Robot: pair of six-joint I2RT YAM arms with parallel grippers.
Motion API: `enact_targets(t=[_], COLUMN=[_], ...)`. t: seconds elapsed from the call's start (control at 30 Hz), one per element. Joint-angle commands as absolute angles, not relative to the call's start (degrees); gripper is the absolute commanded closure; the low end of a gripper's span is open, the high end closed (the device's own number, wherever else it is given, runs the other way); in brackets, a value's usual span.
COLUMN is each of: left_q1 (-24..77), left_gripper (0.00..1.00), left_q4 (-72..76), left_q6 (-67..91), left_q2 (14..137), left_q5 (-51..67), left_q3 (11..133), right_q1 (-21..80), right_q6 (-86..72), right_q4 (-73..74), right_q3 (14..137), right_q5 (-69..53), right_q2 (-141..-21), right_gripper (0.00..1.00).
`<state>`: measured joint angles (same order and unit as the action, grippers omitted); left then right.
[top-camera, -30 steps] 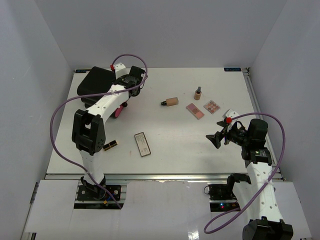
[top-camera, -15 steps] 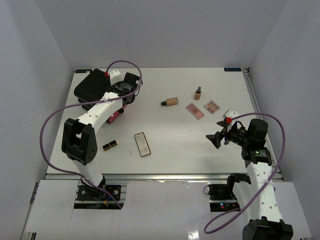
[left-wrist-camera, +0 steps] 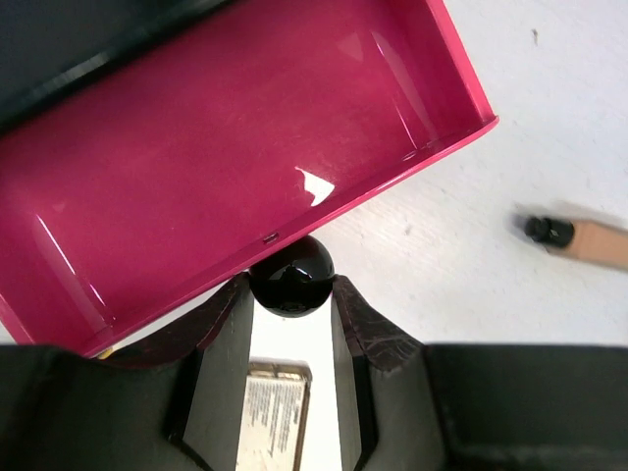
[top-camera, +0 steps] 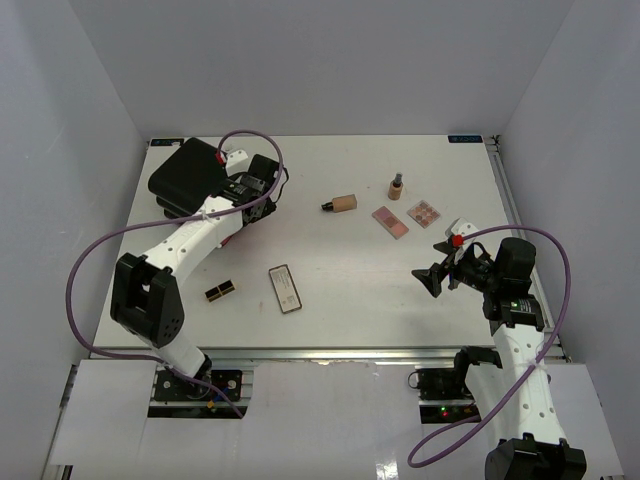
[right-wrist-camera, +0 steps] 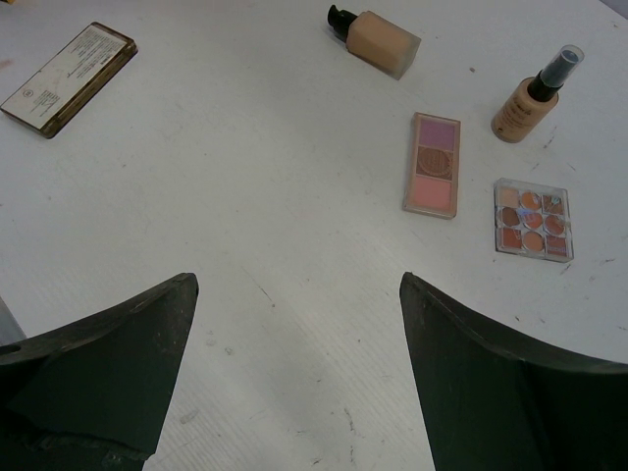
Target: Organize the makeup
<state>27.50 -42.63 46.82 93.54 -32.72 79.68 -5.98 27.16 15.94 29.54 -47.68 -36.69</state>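
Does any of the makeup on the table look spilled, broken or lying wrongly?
Nothing looks spilled or broken. The foundation tube lies on its side, while the small bottle near it stands upright.

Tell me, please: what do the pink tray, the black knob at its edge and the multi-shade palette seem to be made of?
The pink tray looks like glossy moulded plastic; bright highlights show. The black knob is smooth and shiny, perhaps plastic; it reflects light. The multi-shade palette likely has a clear plastic case: its rim looks transparent.
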Motion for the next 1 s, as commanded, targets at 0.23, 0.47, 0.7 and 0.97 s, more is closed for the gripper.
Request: enact_targets(t=[0.23, 0.47, 0.7, 0.97], left_q1=[29.63, 29.97, 29.97, 29.97], left_gripper=[0.71, 0.59, 0.25, 0.20], left_q4=[-40.51, -39.99, -39.27, -38.37], left_q6=[49.05, 48.67, 47.84, 44.28], left_q2=[87.80, 87.29, 84.94, 82.59], left_q5=[-26.65, -25.23, -24.22, -19.03], left_q3=[78.22, 77.47, 76.69, 76.43], right_q1=[-5.98, -5.98, -5.98, -5.98], right_q6=[26.81, 27.07, 27.27, 27.69], right_q4=[13.89, 14.00, 14.15, 14.50], right_q3=[29.80, 29.77, 29.71, 29.71], right_q5=[-47.64, -48.57, -49.32, -49.83], right_q2=[-35.95, -35.83, -35.66, -35.60], right_gripper=[0.10, 0.10, 0.10, 0.10])
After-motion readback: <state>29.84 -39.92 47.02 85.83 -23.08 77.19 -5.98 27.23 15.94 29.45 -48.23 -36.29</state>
